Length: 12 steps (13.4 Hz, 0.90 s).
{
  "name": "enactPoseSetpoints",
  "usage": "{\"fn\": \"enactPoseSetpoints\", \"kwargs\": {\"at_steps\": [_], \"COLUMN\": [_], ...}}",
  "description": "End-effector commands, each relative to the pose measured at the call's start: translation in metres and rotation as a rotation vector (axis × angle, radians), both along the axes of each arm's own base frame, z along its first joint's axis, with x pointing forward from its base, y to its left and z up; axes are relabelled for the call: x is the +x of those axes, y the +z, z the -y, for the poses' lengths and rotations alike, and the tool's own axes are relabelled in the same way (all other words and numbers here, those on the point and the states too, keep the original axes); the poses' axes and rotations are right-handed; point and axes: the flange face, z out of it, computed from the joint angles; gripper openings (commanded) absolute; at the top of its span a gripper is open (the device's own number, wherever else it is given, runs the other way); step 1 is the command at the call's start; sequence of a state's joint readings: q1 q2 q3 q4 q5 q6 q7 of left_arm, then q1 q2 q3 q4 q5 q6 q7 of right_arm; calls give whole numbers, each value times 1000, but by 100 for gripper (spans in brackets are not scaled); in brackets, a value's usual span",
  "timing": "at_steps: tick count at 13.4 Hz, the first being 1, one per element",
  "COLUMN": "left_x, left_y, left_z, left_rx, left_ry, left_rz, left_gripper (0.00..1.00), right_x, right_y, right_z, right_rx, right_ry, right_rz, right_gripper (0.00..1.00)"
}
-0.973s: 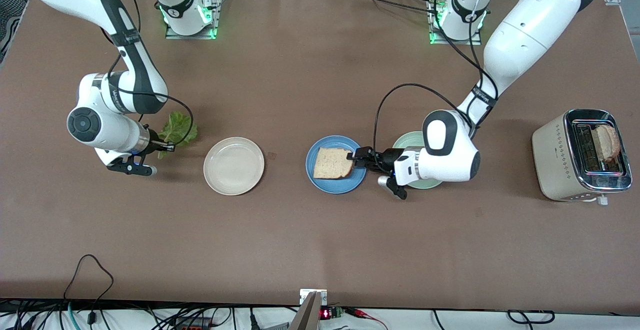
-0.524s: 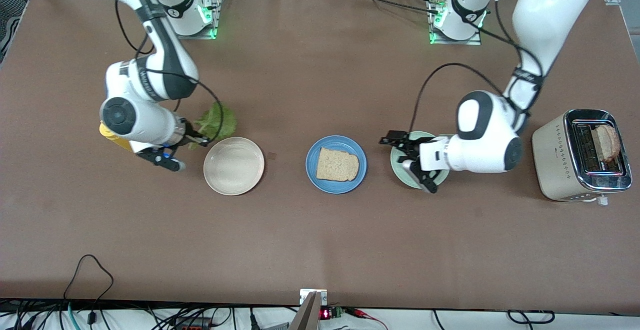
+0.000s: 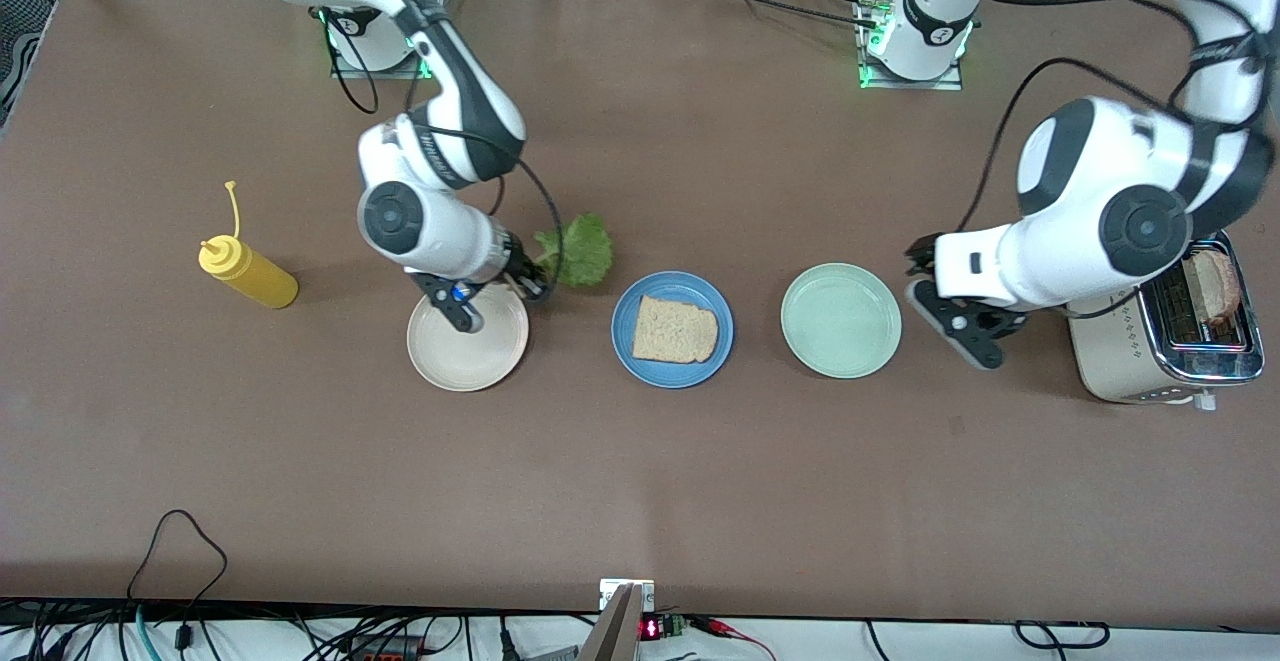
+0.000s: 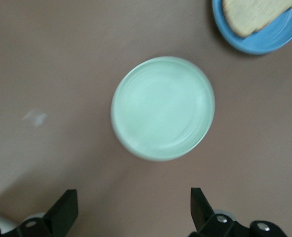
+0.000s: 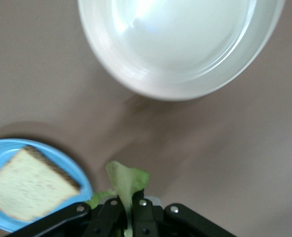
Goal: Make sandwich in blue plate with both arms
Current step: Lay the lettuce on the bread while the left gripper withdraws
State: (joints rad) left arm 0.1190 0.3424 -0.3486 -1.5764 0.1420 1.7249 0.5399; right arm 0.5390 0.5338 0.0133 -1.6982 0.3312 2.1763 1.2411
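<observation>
One bread slice [image 3: 675,329] already lies flat in the blue plate [image 3: 625,341], which sits between the cream plate [image 3: 440,366] and the pale green plate [image 3: 840,321], in a row with them. That is the only part of the sandwich in place so far; the lettuce and a second slice are not yet added.

The right gripper [image 3: 527,284] hangs over the table between the cream plate and the blue plate, its jaws clamped on the stem of a lettuce leaf [image 3: 580,251]. The right wrist view shows the leaf [image 5: 126,180] pinched between the fingers, with the blue plate close by. Laying it on the bread looks like the step in hand.

The left gripper [image 3: 925,281] is over the table between the green plate and the toaster [image 3: 1110,341], jaws spread wide and empty. Another slice [image 3: 1215,286] stands upright in the toaster slot, likely the top of the sandwich, still to be fetched. A yellow squeeze bottle [image 3: 245,276] lies toward the right arm's end of the table.
</observation>
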Motion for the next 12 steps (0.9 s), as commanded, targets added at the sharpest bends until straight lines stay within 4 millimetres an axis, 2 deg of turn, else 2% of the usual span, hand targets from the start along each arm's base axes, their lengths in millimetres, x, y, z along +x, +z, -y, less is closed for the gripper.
{"fn": "enactPoseSetpoints", "kwargs": {"at_steps": [1,2,4,6,7,10,12], "left_x": [10,11,10,9,9,9,12], "left_y": [60,80,99,119,127,126,124], "left_z": [-18,-26,-45,-73,-76,-66,-64], "left_rx": [125,127,130,128,121,151,148], "left_ry": [-8,9,62,199,263,502,542], "left_rz": [40,50,37,45,54,79,83], "left_gripper": [100,100,100,100,100,100,100], "right_x": [10,11,8,11,9,14,16], "right_y": [-29,-36,-50,-56,-59,-62,-64], "right_z": [-53,-68,-92,-105,-110,-121,-122], "right_rx": [9,14,31,62,70,91,98], "right_ry": [-141,-168,-218,-264,-271,-275,-280], "right_rz": [11,21,55,100,102,108,119], "right_gripper": [0,0,0,0,0,0,0]}}
